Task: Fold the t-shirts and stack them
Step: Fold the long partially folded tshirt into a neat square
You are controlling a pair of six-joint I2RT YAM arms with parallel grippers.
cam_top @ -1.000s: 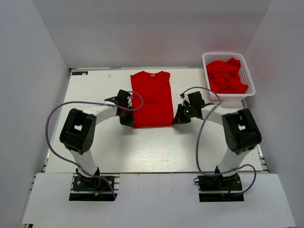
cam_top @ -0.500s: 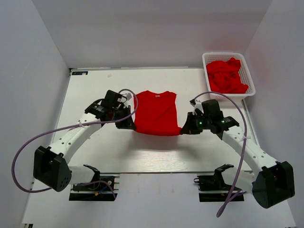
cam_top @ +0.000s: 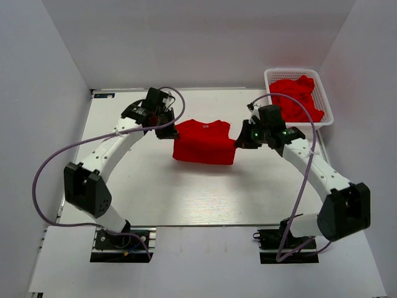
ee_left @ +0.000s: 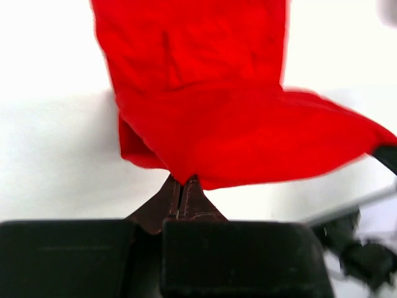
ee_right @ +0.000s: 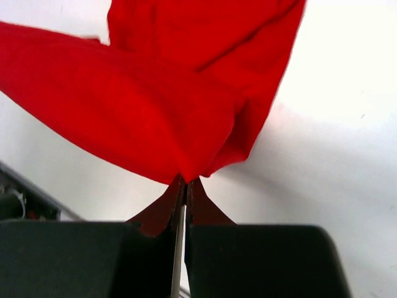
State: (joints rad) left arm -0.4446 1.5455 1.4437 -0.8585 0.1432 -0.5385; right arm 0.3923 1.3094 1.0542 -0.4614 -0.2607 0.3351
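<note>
Observe that the left gripper [cam_top: 169, 128] and the right gripper [cam_top: 238, 139] have travelled from the middle of the table [cam_top: 186, 192] toward its far edge. With them you see the near hem of the red t-shirt [cam_top: 203, 141], which a second ago lay flat, raised off the surface and carried toward the collar. The shirt now appears much shorter, doubled over itself. Both arms have extended from their bent posture.

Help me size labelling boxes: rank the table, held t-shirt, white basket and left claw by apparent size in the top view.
1. table
2-3. white basket and held t-shirt: about alike; the shirt hangs bunched, nearer the camera, so unranked
4. left claw
</note>
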